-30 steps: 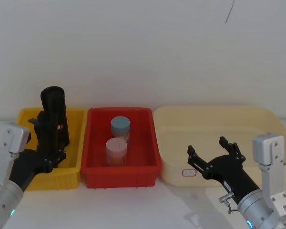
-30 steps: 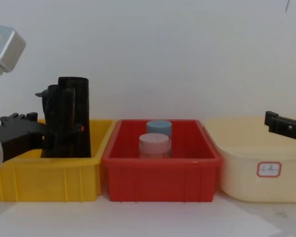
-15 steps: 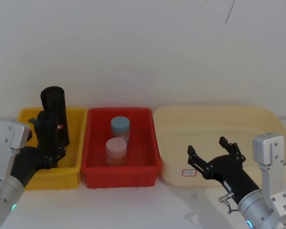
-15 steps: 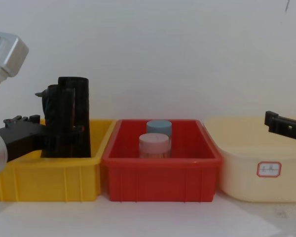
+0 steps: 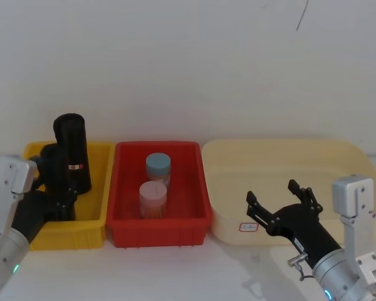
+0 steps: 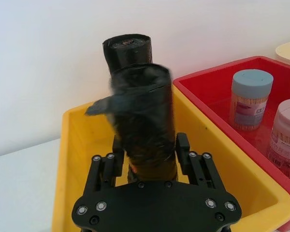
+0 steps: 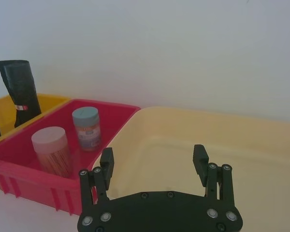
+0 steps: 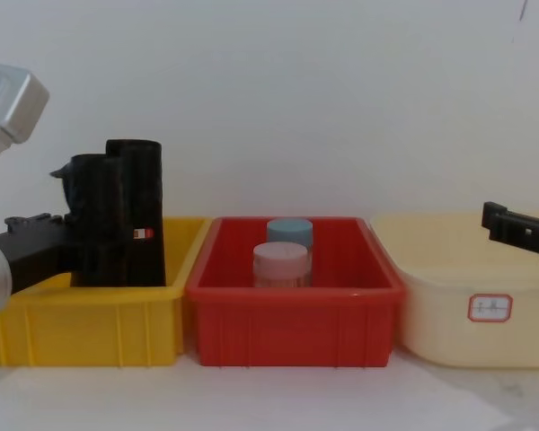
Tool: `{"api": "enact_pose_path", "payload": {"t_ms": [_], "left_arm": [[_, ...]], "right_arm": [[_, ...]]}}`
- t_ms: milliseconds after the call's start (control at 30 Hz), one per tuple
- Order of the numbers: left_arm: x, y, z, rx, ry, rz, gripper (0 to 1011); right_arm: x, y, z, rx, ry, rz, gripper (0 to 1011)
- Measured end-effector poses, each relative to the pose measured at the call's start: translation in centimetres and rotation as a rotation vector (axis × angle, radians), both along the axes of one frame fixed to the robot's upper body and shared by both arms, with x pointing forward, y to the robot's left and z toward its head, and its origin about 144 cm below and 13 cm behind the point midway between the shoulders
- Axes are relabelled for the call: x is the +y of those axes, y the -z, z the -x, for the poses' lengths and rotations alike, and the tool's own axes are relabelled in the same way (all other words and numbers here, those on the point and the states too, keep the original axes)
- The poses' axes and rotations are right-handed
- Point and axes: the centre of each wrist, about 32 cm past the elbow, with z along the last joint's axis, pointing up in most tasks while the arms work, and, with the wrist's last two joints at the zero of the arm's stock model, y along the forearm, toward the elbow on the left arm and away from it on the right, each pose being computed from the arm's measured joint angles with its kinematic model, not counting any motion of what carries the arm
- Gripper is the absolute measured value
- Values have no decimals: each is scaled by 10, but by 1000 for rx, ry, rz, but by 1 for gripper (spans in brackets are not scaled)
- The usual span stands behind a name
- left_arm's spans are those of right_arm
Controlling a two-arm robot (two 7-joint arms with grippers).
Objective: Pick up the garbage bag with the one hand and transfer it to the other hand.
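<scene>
The garbage bag [image 6: 144,121], a thick crinkly black roll, stands upright in the yellow bin [image 5: 91,221]. My left gripper [image 6: 150,145] is closing on its lower part, one finger on each side. In the head view the garbage bag [image 5: 51,164] sits just left of a slimmer black roll [image 5: 71,147] with a red-and-white label, and the left gripper [image 5: 57,191] reaches in over the bin's front wall. From the chest, the bag [image 8: 88,215] shows a loose flap at its top. My right gripper [image 5: 282,202] hovers open at the cream bin's front edge, holding nothing.
A red bin [image 5: 156,227] in the middle holds a blue-lidded jar [image 5: 158,167] and a pink-lidded jar [image 5: 153,197]. The large cream bin [image 5: 269,160] stands on the right. A white wall rises close behind the bins.
My left gripper has begun to close, and the garbage bag has shifted leftward, away from the labelled roll, whose label now shows more fully. The right arm has not moved.
</scene>
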Motion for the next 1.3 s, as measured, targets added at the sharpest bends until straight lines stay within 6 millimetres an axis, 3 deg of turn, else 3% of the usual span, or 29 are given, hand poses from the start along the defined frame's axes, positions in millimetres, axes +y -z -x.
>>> {"api": "enact_pose_path", "payload": {"t_ms": [33,200,367,800,1300], "left_arm": [[0,0,0,0,0,0,647],[0,0,0,-2,3,-1,519],[-2,-3,1,-10,11,-3,464],[-8,-29,2,-73,64,-31,404],[-27,-62,-3,-145,229,-50,404]], "right_arm": [[0,0,0,0,0,0,1000],[0,0,0,0,0,0,1000],[0,0,0,0,0,0,1000],[0,0,0,0,0,0,1000],[0,0,0,0,0,0,1000]]}}
